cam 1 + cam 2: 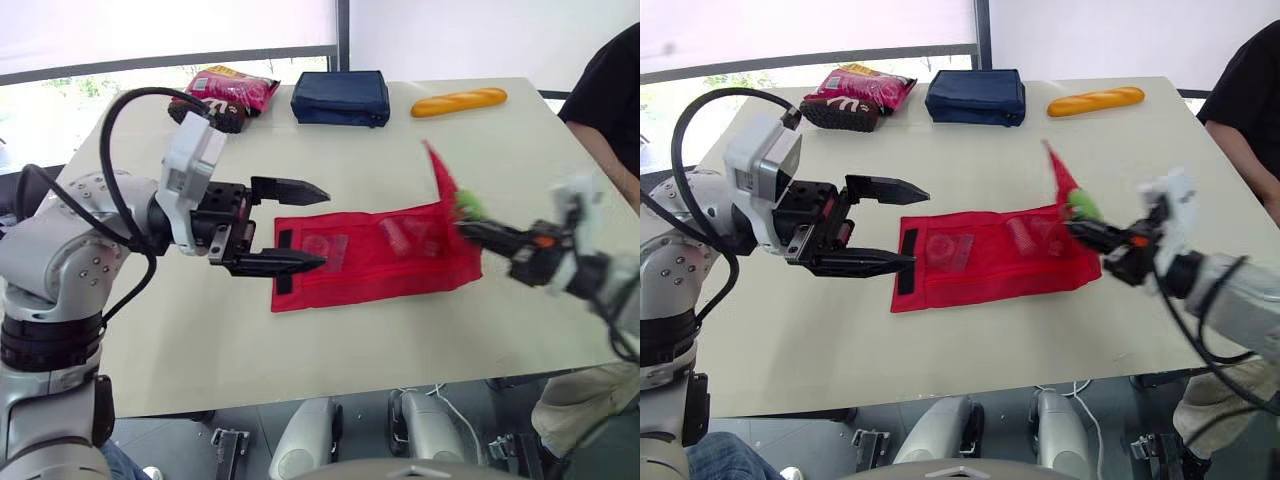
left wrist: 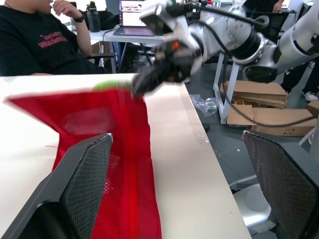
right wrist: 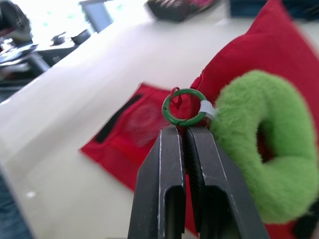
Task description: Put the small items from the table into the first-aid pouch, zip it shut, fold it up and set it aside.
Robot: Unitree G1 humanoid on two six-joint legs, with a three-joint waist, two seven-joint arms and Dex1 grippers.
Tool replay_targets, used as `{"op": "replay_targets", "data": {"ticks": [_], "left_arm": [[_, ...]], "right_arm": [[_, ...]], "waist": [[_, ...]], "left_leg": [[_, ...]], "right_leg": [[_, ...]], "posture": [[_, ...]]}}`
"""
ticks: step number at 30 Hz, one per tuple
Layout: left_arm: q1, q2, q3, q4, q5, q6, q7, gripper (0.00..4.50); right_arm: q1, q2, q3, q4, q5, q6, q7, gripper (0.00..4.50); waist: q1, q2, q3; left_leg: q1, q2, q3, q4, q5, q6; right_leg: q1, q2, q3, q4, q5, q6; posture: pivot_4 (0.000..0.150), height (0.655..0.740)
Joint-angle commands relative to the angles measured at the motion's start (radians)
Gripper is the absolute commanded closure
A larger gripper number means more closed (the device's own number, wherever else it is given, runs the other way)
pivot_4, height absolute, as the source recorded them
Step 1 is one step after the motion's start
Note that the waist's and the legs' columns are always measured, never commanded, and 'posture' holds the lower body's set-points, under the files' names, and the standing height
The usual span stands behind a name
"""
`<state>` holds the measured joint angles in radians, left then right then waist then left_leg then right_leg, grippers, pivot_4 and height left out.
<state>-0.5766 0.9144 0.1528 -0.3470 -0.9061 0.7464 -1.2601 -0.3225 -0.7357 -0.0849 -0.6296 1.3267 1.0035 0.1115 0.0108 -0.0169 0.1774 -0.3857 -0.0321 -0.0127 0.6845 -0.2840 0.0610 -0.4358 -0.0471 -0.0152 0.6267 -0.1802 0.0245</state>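
While I watch the head view, the red pouch lies on the surface, its three o'clock corner lifted; my left tool gapes at its nine o'clock end. Left wrist view: that tool spread wide over red mesh. Right wrist view: right tool clamped together on the green ring.

A white "m" marks the pink snack bag; red lettering on the T-shirt is unreadable.

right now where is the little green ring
On the robot's right, the green ring is pinched in the right gripper at the raised corner of the red pouch, beside a fuzzy green loop.
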Motion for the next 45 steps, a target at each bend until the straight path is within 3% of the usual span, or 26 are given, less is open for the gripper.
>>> {"op": "replay_targets", "data": {"ticks": [1, 2, 5, 7, 12, 16, 20, 28, 35, 38, 40, 45], "left_arm": [[0.008, 0.011, 0.032, -0.036, -0.010, -0.016, 0.006, 0.00], [0.012, 0.012, 0.034, -0.039, -0.011, -0.016, 0.008, 0.00], [0.022, 0.014, 0.046, -0.048, -0.016, -0.012, 0.018, 0.00], [0.034, 0.020, 0.056, -0.057, -0.024, -0.007, 0.022, 0.00], [0.054, 0.018, 0.065, -0.060, -0.020, -0.012, 0.024, 0.00], [0.058, 0.019, 0.065, -0.057, -0.017, -0.016, 0.019, 0.00], [0.060, 0.020, 0.064, -0.051, -0.012, -0.021, 0.012, 0.00], [0.058, 0.019, 0.058, -0.048, -0.012, -0.024, 0.011, 0.00], [0.056, 0.022, 0.060, -0.055, -0.013, -0.024, 0.019, 0.00], [0.057, 0.021, 0.060, -0.058, -0.013, -0.024, 0.024, 0.00], [0.058, 0.019, 0.061, -0.062, -0.015, -0.023, 0.030, 0.00], [0.060, 0.015, 0.055, -0.063, -0.012, -0.025, 0.036, 0.00]], "right_arm": [[-0.054, 0.038, 0.190, -0.002, -0.175, 0.044, -0.039, 4.47], [-0.060, 0.045, 0.227, 0.003, -0.219, 0.046, -0.033, 4.47], [-0.048, 0.011, 0.274, -0.021, -0.264, 0.048, 0.080, 3.62], [-0.031, -0.024, 0.242, -0.047, -0.251, 0.044, 0.149, 2.80], [0.022, -0.170, 0.044, -0.088, -0.183, -0.005, 0.386, 0.10], [0.074, -0.234, -0.052, -0.062, -0.166, -0.031, 0.512, 0.10], [0.032, -0.176, -0.142, 0.172, -0.252, -0.098, 0.466, 0.10], [-0.022, -0.080, -0.044, 0.517, -0.493, -0.157, 0.501, 0.10], [-0.056, 0.033, -0.013, 0.599, -0.457, -0.050, 0.593, 0.10], [-0.044, 0.061, -0.012, 0.583, -0.471, -0.024, 0.574, 0.81], [-0.027, 0.082, -0.030, 0.559, -0.454, 0.002, 0.558, 1.94], [0.061, 0.090, -0.080, 0.446, -0.402, 0.063, 0.537, 4.15]], "waist": [[0.001, 0.000, 0.000], [0.003, 0.000, 0.000], [0.004, 0.000, 0.000], [0.004, 0.000, 0.000], [0.004, -0.001, 0.000], [0.003, -0.001, 0.000], [0.001, -0.002, -0.001], [0.001, -0.002, -0.001], [-0.005, -0.001, -0.001], [-0.002, -0.002, -0.001], [-0.002, -0.002, -0.001], [0.002, -0.002, -0.001]], "left_leg": [[0.000, 0.000, 0.000, 0.000, 0.000, 0.000], [-0.001, 0.000, 0.001, 0.000, 0.000, 0.000], [-0.005, -0.001, 0.001, 0.001, 0.000, -0.001], [-0.007, -0.002, 0.001, 0.003, 0.000, 0.000], [-0.007, -0.001, 0.001, 0.003, 0.000, 0.001], [-0.007, 0.000, 0.001, 0.003, -0.001, 0.002], [-0.006, 0.001, 0.003, 0.003, -0.001, 0.002], [-0.008, 0.000, 0.004, 0.002, 0.000, 0.001], [-0.007, 0.001, 0.005, 0.002, 0.000, 0.001], [-0.007, 0.001, 0.005, 0.002, 0.000, 0.001], [-0.007, 0.001, 0.005, 0.002, 0.000, 0.001], [-0.007, 0.002, 0.004, 0.002, 0.000, 0.000]], "right_leg": [[0.000, 0.000, 0.000, 0.000, 0.000, 0.000], [-0.002, 0.000, 0.000, 0.000, 0.000, 0.000], [-0.005, -0.001, 0.000, 0.000, 0.000, 0.000], [-0.006, -0.001, 0.000, 0.000, 0.001, 0.000], [-0.006, -0.002, 0.000, 0.000, 0.001, 0.000], [-0.006, 0.000, -0.001, 0.000, 0.001, 0.000], [-0.006, 0.000, 0.000, 0.000, 0.001, 0.000], [-0.007, 0.000, 0.001, 0.000, 0.003, -0.002], [-0.007, 0.003, 0.002, 0.001, 0.004, -0.004], [-0.007, 0.004, 0.002, 0.001, 0.004, -0.005], [-0.007, 0.004, 0.002, 0.001, 0.004, -0.004], [-0.007, 0.004, 0.002, 0.001, 0.004, -0.005]], "posture": [[0.150, 0.7397], [0.150, 0.7397], [0.150, 0.7397], [0.150, 0.7397], [0.150, 0.7397], [0.150, 0.7397], [0.150, 0.7397], [0.150, 0.7397], [0.150, 0.7397], [0.150, 0.7397], [0.150, 0.7397], [0.150, 0.7397]]}}
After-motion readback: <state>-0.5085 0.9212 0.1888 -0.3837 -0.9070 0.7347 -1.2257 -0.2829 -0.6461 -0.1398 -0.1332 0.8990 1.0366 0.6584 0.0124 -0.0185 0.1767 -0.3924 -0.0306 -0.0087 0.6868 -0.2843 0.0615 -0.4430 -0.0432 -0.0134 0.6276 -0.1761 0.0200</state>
